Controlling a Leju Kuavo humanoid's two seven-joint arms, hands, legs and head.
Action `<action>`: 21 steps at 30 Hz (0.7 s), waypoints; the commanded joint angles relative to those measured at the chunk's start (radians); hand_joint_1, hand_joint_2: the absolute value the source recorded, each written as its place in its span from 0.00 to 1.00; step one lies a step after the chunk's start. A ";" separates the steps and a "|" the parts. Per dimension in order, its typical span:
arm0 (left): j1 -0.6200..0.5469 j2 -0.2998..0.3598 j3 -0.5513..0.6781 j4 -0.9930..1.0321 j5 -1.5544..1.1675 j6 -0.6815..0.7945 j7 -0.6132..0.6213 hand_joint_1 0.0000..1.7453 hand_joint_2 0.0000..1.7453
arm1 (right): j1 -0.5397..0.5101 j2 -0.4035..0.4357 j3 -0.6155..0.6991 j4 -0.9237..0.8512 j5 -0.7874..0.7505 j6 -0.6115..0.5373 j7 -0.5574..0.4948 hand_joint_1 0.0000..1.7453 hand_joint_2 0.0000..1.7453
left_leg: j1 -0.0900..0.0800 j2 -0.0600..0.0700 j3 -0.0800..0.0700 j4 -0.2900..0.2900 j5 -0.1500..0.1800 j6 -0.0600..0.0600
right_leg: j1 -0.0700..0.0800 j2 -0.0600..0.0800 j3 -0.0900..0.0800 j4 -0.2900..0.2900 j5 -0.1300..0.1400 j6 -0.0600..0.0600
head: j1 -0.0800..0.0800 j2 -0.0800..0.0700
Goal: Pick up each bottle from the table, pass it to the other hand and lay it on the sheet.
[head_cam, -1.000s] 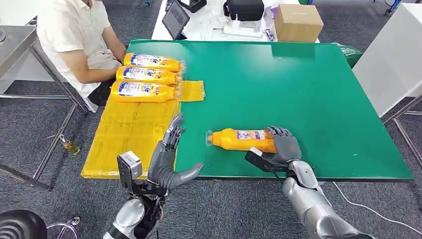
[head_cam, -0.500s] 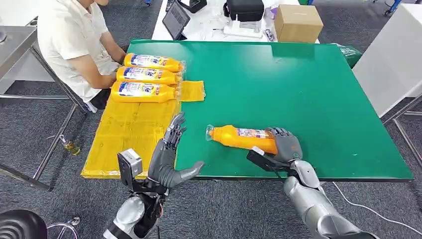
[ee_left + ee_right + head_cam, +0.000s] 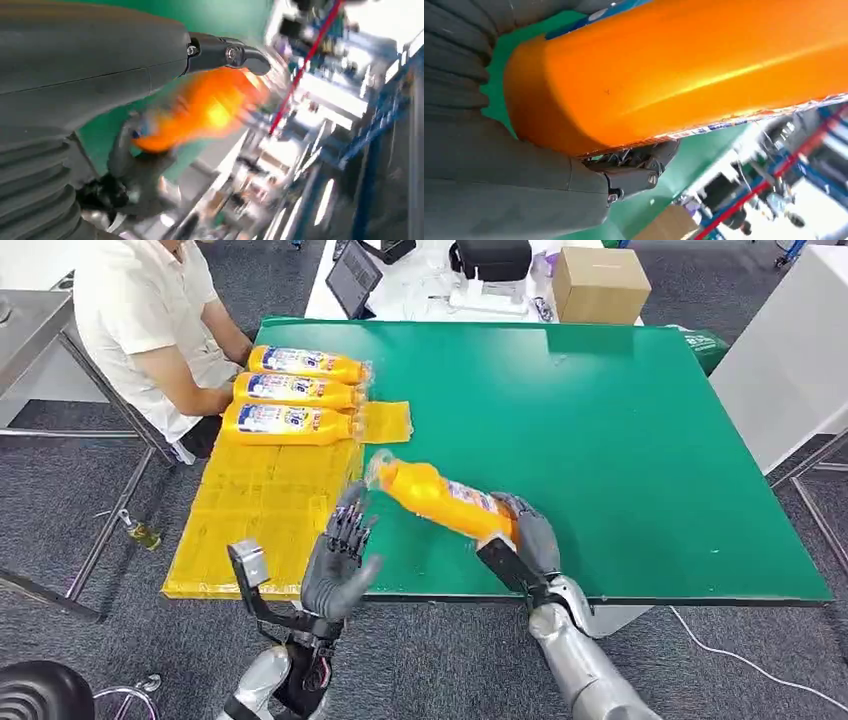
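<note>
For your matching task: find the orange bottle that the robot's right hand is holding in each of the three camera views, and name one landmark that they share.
Head view: the orange bottle is low in the middle, tilted, its cap towards the yellow sheet, gripped by the right hand.
Left wrist view: a blurred orange shape at centre.
Right wrist view: it fills the upper part.
Shared landmark: the green table.

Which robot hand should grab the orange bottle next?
The left hand. The right hand already holds the orange bottle by its base, cap end tilted toward the left hand, which is open, empty and next to the yellow sheet.
</note>
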 commanded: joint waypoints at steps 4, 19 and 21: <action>-0.016 0.010 -0.010 0.078 0.055 0.054 0.025 0.00 1.00 | 0.023 0.038 0.103 -0.164 -0.099 -0.006 0.004 1.00 1.00 | 0.000 0.001 0.002 -0.001 -0.001 0.001 | 0.001 0.000 0.001 -0.001 0.000 -0.002 | 0.000 0.000; -0.033 0.025 -0.067 0.043 0.013 0.029 -0.015 0.00 1.00 | -0.006 0.054 0.192 -0.100 -0.079 0.029 0.000 1.00 1.00 | 0.000 0.002 0.003 -0.001 -0.001 0.001 | 0.001 0.000 0.002 -0.001 -0.001 -0.003 | 0.000 0.000; -0.033 0.025 -0.067 0.043 0.013 0.029 -0.015 0.00 1.00 | -0.006 0.054 0.192 -0.100 -0.079 0.029 0.000 1.00 1.00 | 0.000 0.002 0.003 -0.001 -0.001 0.002 | 0.001 0.000 0.002 -0.001 -0.001 -0.003 | 0.000 0.000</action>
